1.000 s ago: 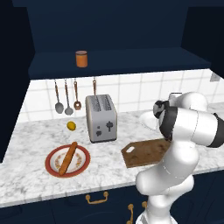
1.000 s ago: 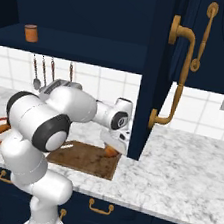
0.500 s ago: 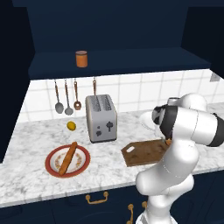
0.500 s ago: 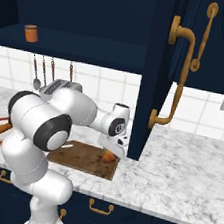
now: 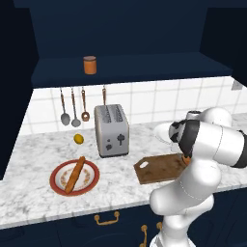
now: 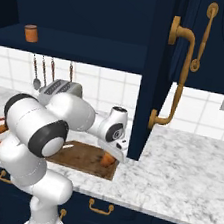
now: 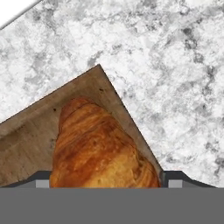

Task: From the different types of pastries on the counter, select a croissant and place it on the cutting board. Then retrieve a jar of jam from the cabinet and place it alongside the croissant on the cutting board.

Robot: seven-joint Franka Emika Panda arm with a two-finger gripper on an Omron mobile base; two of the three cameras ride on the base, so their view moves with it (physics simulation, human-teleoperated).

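Note:
The ridged golden croissant [image 7: 100, 144] sits between my gripper [image 7: 105, 183] tips, which press on both its sides. It is at the right corner of the dark wooden cutting board [image 7: 26, 140], low over it or touching it. From the right base view, the gripper [image 6: 114, 152] points down at the croissant [image 6: 108, 159] on the cutting board [image 6: 80, 157]. The croissant [image 5: 185, 159] peeks out beside my arm at the board's [image 5: 159, 169] right end. The jar of jam [image 5: 89, 65] stands on the navy cabinet [image 5: 120, 29] shelf. A bread stick [image 5: 75, 174] lies on the white marble counter's [image 5: 29, 144] plate.
A silver toaster [image 5: 112, 130] stands behind the board, with a small lemon [image 5: 78, 139] to its left and a red-rimmed plate [image 5: 58, 185] further left. Utensils [image 5: 72, 108] hang on the tiled wall. An open navy cabinet door [image 6: 158, 65] with a brass handle hangs just right of the gripper.
The gripper has come down a little with the croissant in it, bringing it lower over the board's right corner. Nothing else has moved.

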